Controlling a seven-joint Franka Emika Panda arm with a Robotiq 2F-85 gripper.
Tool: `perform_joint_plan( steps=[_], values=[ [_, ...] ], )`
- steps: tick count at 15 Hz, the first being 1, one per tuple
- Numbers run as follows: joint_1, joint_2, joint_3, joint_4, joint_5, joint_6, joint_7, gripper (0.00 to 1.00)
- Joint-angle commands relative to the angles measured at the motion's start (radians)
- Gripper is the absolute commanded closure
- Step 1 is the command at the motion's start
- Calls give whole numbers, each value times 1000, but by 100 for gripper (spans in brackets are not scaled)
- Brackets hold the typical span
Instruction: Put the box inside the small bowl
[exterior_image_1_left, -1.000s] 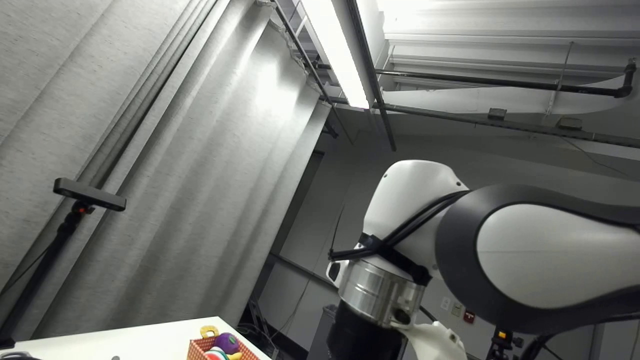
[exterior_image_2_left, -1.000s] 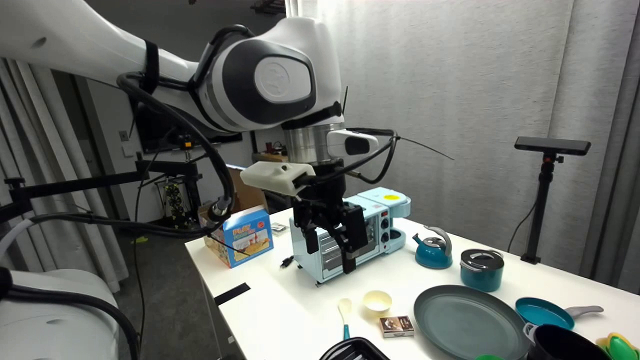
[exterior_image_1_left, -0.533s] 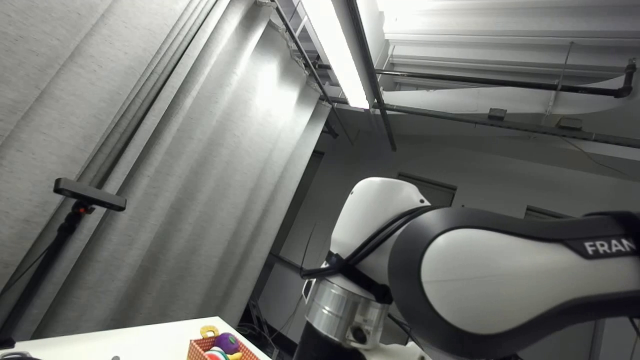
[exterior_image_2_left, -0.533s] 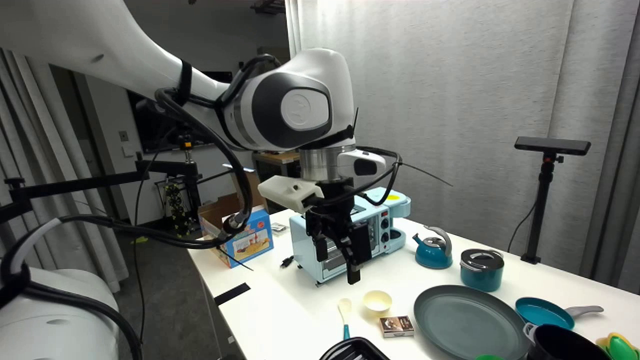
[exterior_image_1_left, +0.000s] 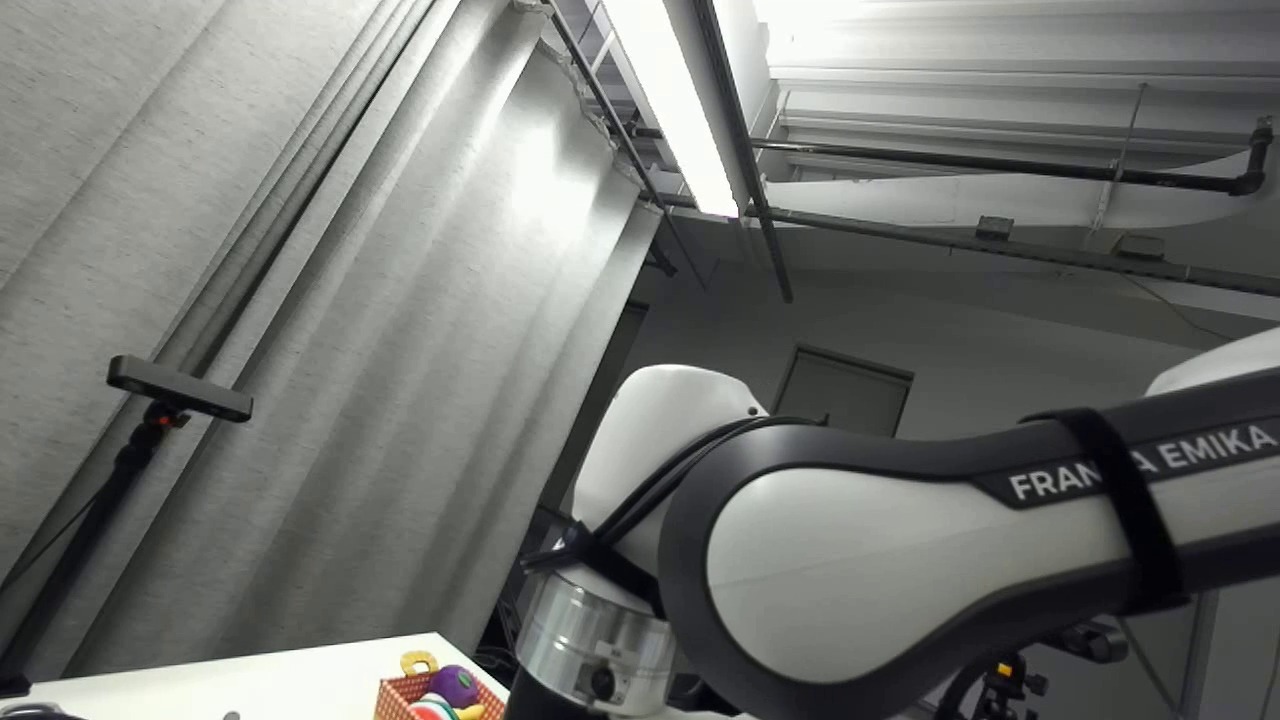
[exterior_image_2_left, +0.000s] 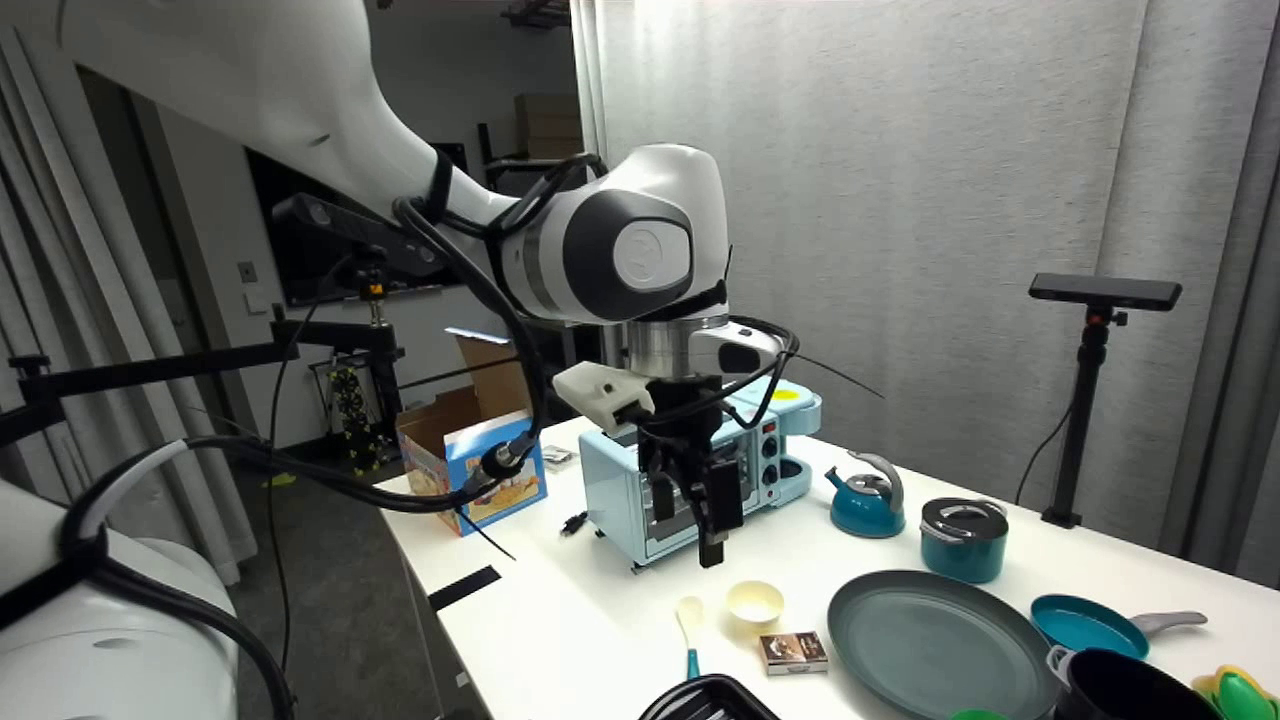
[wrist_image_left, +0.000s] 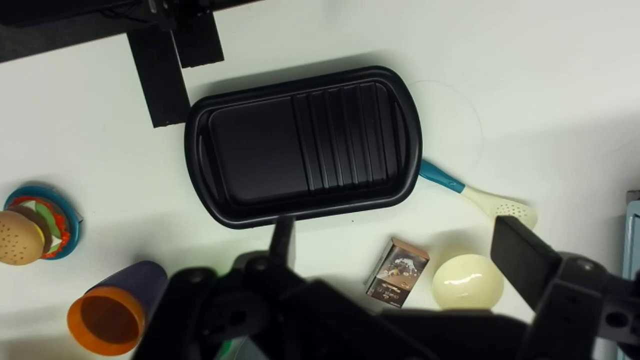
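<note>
- Nearest in the wrist view we see the claw (wrist_image_left: 398, 237), spread, its two fingers (wrist_image_left: 522, 259) well apart above the table (wrist_image_left: 105, 155).
- On the arm (exterior_image_1_left: 860, 560), large in an exterior view, we read "FRAN", then a strap (exterior_image_1_left: 1122, 500), then "A EMIKA".
- The black tray (wrist_image_left: 255, 155) lies on the table, ribbed across its right half in the wrist view.
- The box (wrist_image_left: 398, 272) lies on the table outside the bowl (wrist_image_left: 467, 289), just beside it. Its face carries a picture and pale print too small for us to read.
- The cream bowl stands upright; near it we find the spoon (wrist_image_left: 492, 202), its teal handle (wrist_image_left: 442, 176) reaching the tray.
- In an exterior view the grey plate (exterior_image_2_left: 930, 640) lies just beside the box, the pan (exterior_image_2_left: 1085, 628) near it; farther back we see the pot (exterior_image_2_left: 963, 553) and the kettle (exterior_image_2_left: 868, 510).
- Past the claw in that view stands the blue oven (exterior_image_2_left: 612, 495), a yellow sticker (exterior_image_2_left: 787, 395) on top.
- Near the oven, the carton (exterior_image_2_left: 522, 487) shows a printed picture; a connector (exterior_image_2_left: 507, 456) hangs before its front, and we cannot read any words there.
- Farthest back, a grey curtain (exterior_image_2_left: 880, 220) hangs in both exterior views.
</note>
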Motion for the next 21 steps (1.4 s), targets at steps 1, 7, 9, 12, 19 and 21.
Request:
perform_joint_plan(
  steps=[1,7,9,12,19,21],
  values=[
    [11,95,15,64,32,36,96,0],
    [16,211,17,129,70,110,202,0],
    [16,249,13,147,78,143,233,0],
    [17,304,5,165,75,197,259,0],
    [21,427,-29,208,52,287,288,0],
    [24,457,-39,221,51,306,290,0]
  ],
)
